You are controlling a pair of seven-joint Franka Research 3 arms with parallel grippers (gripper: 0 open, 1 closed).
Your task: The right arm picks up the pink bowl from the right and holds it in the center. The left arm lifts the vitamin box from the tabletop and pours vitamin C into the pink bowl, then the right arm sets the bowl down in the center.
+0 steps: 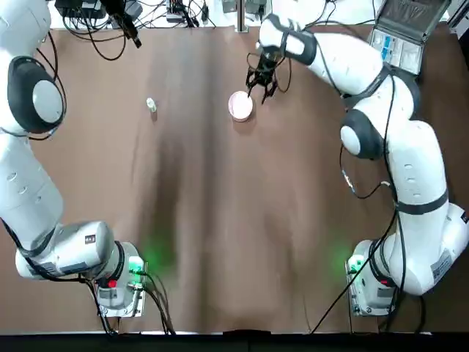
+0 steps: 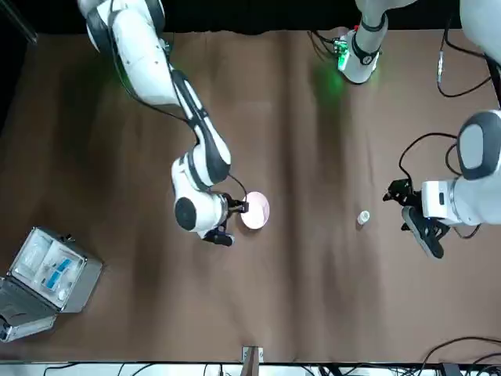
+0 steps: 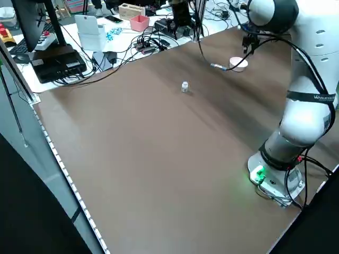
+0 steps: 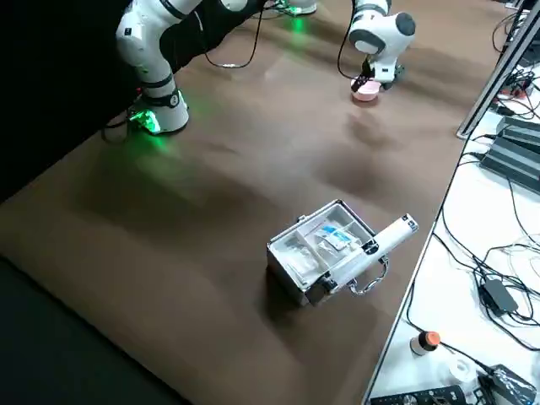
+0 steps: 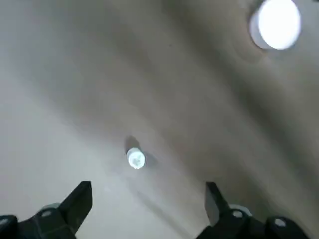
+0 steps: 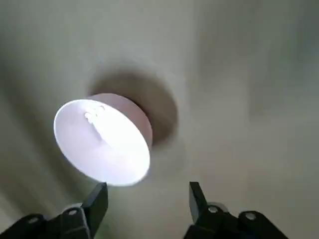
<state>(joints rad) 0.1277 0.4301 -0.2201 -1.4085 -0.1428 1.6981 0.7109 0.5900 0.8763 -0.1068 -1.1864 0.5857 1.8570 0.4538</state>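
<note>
The pink bowl (image 1: 240,105) rests on the brown tabletop (image 1: 220,220), toward its far middle. My right gripper (image 1: 261,91) hovers open just beside the bowl on its right and holds nothing. In the right wrist view the bowl (image 6: 102,144) lies ahead of the spread fingertips (image 6: 98,198), outside them. The tiny white vitamin box (image 1: 151,105) stands upright on the left half of the table. My left gripper (image 2: 423,229) hangs open above the table, beyond the box on its far-left side. In its wrist view the vitamin box (image 5: 135,159) sits ahead of the open fingers.
An open grey hinged case (image 1: 399,37) with small packets lies at the far right corner, also seen close up (image 4: 325,249). Black cables (image 1: 95,33) trail along the far edge. Both arm bases (image 1: 121,282) (image 1: 374,282) stand at the near edge.
</note>
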